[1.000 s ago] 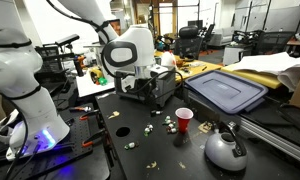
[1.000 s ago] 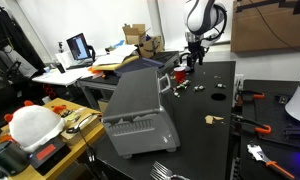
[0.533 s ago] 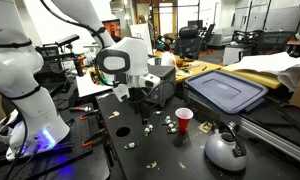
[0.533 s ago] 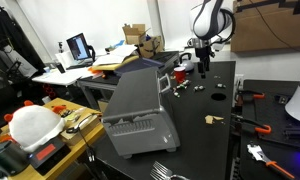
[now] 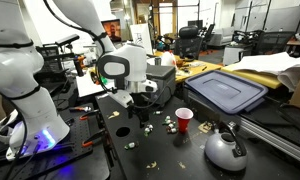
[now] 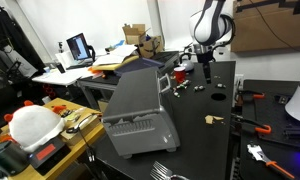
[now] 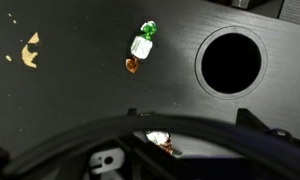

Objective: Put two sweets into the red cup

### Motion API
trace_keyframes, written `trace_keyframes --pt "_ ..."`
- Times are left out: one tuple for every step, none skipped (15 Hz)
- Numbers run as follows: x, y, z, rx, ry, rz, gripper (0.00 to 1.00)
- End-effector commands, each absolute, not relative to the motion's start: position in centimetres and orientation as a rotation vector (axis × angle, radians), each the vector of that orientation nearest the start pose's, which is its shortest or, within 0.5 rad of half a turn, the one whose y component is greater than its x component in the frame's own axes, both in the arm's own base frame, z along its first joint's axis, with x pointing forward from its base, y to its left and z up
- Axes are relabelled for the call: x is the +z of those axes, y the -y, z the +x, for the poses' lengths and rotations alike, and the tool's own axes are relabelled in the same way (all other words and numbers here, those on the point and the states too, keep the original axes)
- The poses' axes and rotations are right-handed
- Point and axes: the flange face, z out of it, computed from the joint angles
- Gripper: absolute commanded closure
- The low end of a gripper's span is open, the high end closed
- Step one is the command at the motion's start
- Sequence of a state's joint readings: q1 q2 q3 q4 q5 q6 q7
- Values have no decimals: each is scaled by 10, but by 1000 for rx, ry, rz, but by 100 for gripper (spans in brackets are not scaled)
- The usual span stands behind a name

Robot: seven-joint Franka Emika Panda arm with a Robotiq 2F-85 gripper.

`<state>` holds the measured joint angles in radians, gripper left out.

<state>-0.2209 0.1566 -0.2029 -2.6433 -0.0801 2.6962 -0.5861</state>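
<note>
**A:** How far along is this?

**B:** Hardly begun, I'd judge. The small red plastic party cup (image 5: 183, 120) stands upright on the black table (image 5: 160, 160), a little right of centre in an exterior view. From that angle I cannot see into it, so I cannot tell whether a sweet is already inside.

**A:** And the sweets themselves?

**B:** The tiny pale wrapped sweets (image 5: 168, 123) lie loose on the tabletop. A few are just left of the cup and others are scattered toward the lower middle of the frame. In the wrist view, a sweet in a white and green wrapper (image 7: 142, 42) sits at top centre, left of a round hole (image 7: 230, 62) in the table. Another pale sweet (image 7: 158, 141) shows at bottom centre, partly behind a dark arc.

**A:** Is the robot carrying one?

**B:** No. The Robotiq gripper (image 5: 142, 106) hangs over the table left of the cup, near the scattered sweets. Its jaws are spread wide with nothing between them.

**A:** So what is left?

**B:** As far as the pictures show, all of it. One sweet must be pinched, carried right to the cup and dropped in, then a second one the same way.
</note>
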Motion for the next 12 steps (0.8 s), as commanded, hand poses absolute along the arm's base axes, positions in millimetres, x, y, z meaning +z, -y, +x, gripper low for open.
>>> trace_keyframes --pt "174 173 379 216 505 -3093 0" --pt "171 174 379 223 518 -3089 0" --pt "169 175 381 230 533 -3088 0" --pt "167 176 382 233 548 -3089 0" --pt "166 177 386 234 561 -3093 0" --pt "166 178 389 234 571 -3097 0" --pt "166 179 392 232 579 -3100 0" --pt "166 181 395 229 585 -3102 0" --pt "166 182 398 227 592 -3104 0" --pt "165 181 400 225 596 -3104 0" --pt "164 180 401 225 603 -3103 0" --pt "163 178 402 225 616 -3101 0"
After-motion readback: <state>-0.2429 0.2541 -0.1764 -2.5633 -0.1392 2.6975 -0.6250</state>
